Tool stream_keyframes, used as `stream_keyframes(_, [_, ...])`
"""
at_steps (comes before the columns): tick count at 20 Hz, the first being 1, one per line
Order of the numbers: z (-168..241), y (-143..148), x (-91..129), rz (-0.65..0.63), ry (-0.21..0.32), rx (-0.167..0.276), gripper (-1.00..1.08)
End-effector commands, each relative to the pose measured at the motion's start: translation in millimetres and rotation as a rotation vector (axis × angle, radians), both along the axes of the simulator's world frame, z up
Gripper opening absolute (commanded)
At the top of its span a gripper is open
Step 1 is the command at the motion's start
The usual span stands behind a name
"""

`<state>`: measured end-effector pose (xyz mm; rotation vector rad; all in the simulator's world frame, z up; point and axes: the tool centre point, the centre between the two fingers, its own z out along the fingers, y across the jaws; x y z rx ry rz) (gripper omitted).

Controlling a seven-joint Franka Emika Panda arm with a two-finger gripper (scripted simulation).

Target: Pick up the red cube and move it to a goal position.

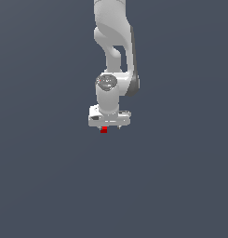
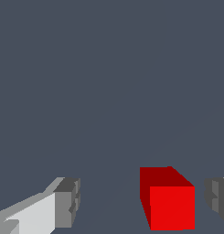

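Here | gripper jaws apart | red cube between, untouched | no writing

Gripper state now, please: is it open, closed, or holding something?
Gripper: open. The small bright red plain cube sits between its fingers, nearer one of them, with a gap on both sides; not gripped.

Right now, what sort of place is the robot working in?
Probably a bare simulated test scene: a flat, uniform grey ground, a plainly rendered white gripper, and one plain red cube between its fingers. Nothing else shows.
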<state>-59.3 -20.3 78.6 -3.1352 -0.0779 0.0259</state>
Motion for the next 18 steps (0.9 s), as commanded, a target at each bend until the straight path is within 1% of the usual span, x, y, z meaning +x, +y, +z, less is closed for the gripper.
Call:
stream_keyframes(1, [-15.1, -9.5, -10.7, 0.005, -0.005, -0.002, 1.00])
stream_keyframes(8, [-45.0, -28.4, -29.3, 0.014, -0.013, -0.004, 1.00])
stream_keyframes(15, [-55.5, -34.9, -35.1, 0.017, -0.016, -0.005, 1.00])
stream_keyframes(16, [-55.5, -34.9, -35.1, 0.017, -0.016, -0.005, -1.00])
stream_keyframes(18, [-55.5, -34.9, -35.1, 0.017, -0.016, -0.005, -1.00])
